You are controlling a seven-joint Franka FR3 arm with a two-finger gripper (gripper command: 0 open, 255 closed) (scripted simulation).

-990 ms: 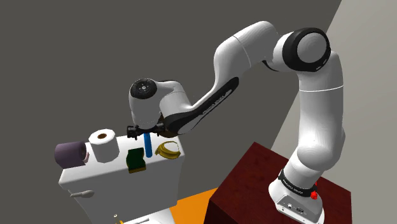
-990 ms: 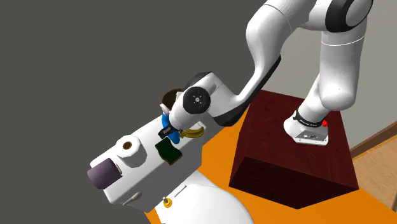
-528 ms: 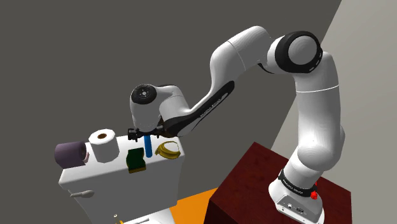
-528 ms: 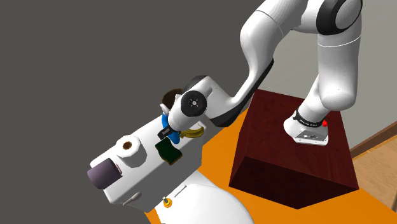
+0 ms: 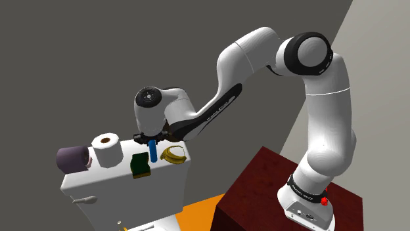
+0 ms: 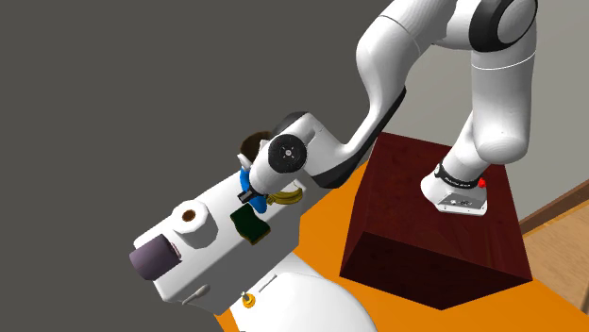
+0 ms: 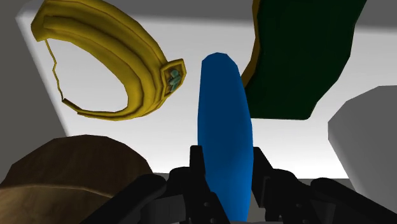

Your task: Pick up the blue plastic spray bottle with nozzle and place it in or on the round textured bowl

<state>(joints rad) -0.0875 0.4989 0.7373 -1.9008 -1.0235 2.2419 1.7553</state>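
Note:
The blue spray bottle (image 5: 152,151) stands upright on a white tank top (image 5: 98,185), between a green object and a gold ring. My black gripper (image 5: 148,138) comes down on its upper part. In the wrist view the gripper (image 7: 226,162) is shut on the blue bottle (image 7: 222,127), with a finger pressing on each side. The round brown bowl (image 7: 63,168) lies close beside the gripper. In the second exterior view the bowl (image 6: 252,143) sits just behind the bottle (image 6: 246,180) and the gripper (image 6: 251,196), partly hidden by the arm.
A gold ring (image 5: 173,155), a dark green object (image 5: 139,165), a white paper roll (image 5: 105,149) and a purple cup (image 5: 72,158) crowd the same white top. The dark red stand (image 5: 263,190) sits on an orange floor (image 6: 396,302). A grey wall rises behind.
The fingers have closed onto the blue bottle. The arm's upper links shifted slightly a second ago and have held still since; the bottle has not moved.

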